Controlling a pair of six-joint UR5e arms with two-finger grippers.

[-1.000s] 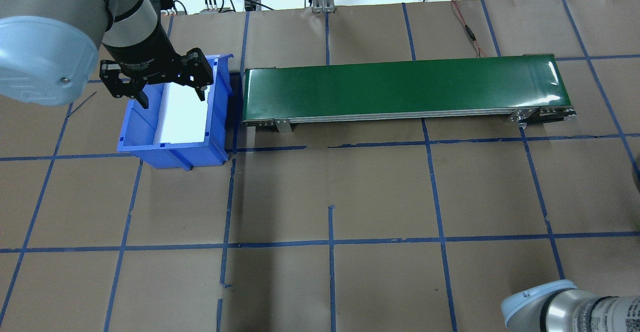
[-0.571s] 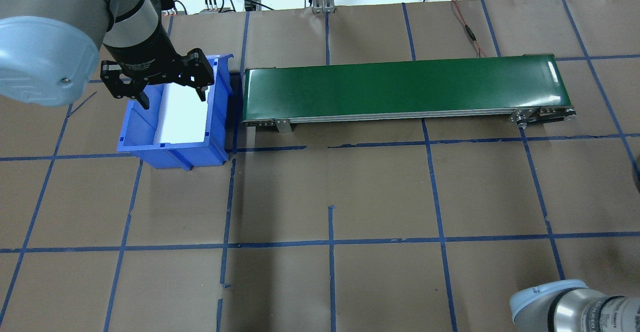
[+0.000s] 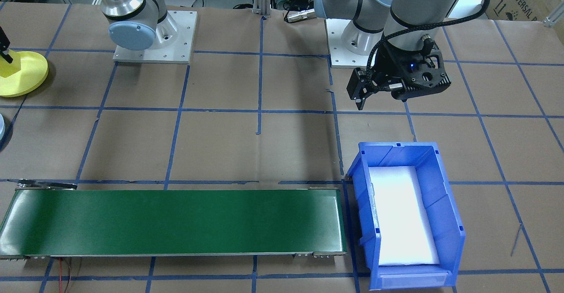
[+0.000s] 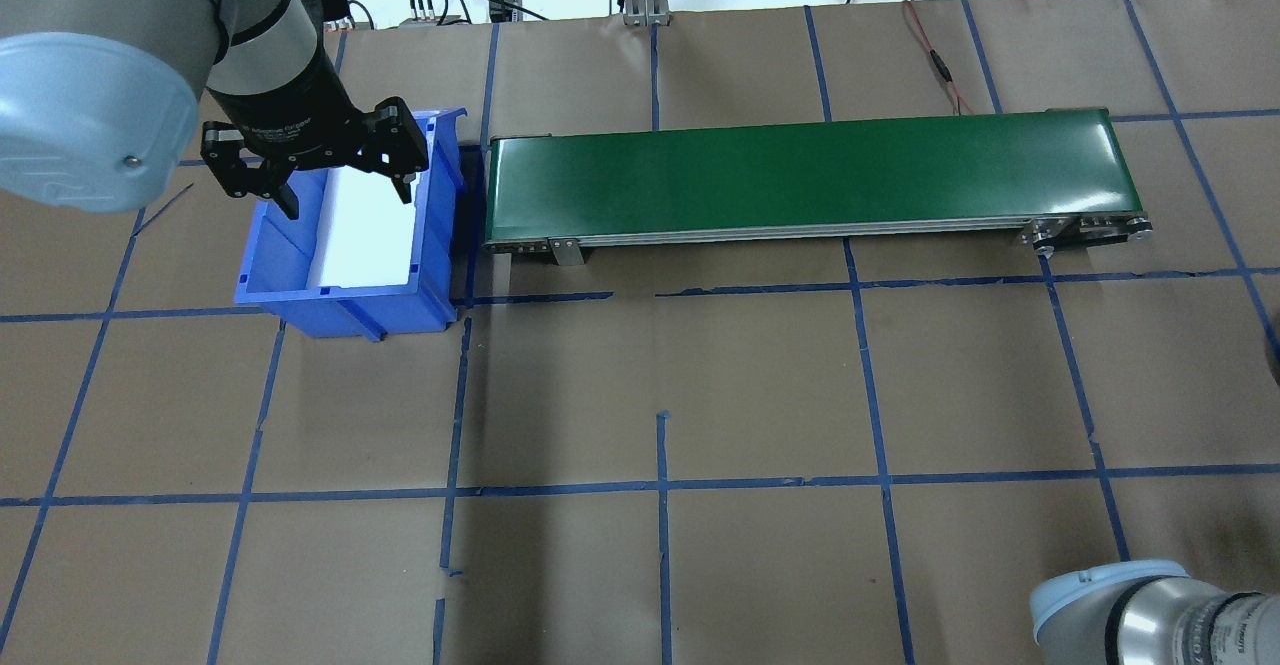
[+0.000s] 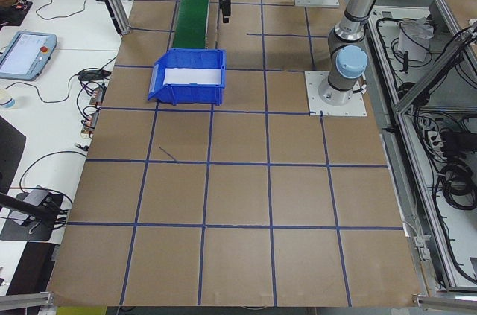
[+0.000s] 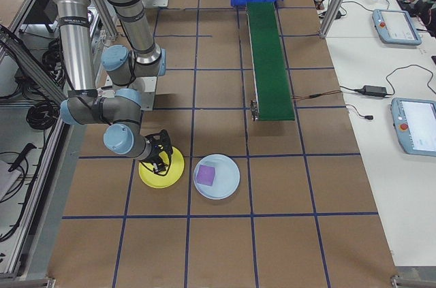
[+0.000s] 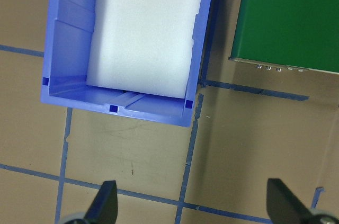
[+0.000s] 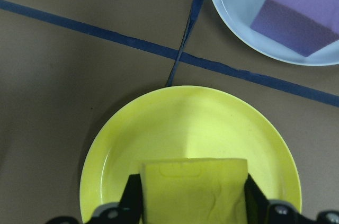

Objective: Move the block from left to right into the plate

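A yellow block (image 8: 193,187) sits between the fingers of my right gripper (image 8: 189,203), which is shut on it. Gripper and block are directly over the near part of the bright-yellow plate (image 8: 159,128); whether the block touches the plate I cannot tell. The front-facing view shows the plate (image 3: 26,79) at the far left edge with the block (image 3: 9,68) on or just above it. My left gripper (image 4: 347,197) hangs open with nothing in it above the blue bin (image 4: 265,265); its fingers (image 7: 106,200) stand wide apart.
A light-blue plate (image 6: 228,179) holding a purple block (image 6: 205,175) lies beside the yellow plate. A green conveyor belt (image 4: 800,170) runs from the blue bin toward the right side. The bin holds a white foam liner (image 7: 145,28).
The right arm's elbow has shifted a little to the right at the bottom of the overhead view. The left gripper has barely moved over the bin.
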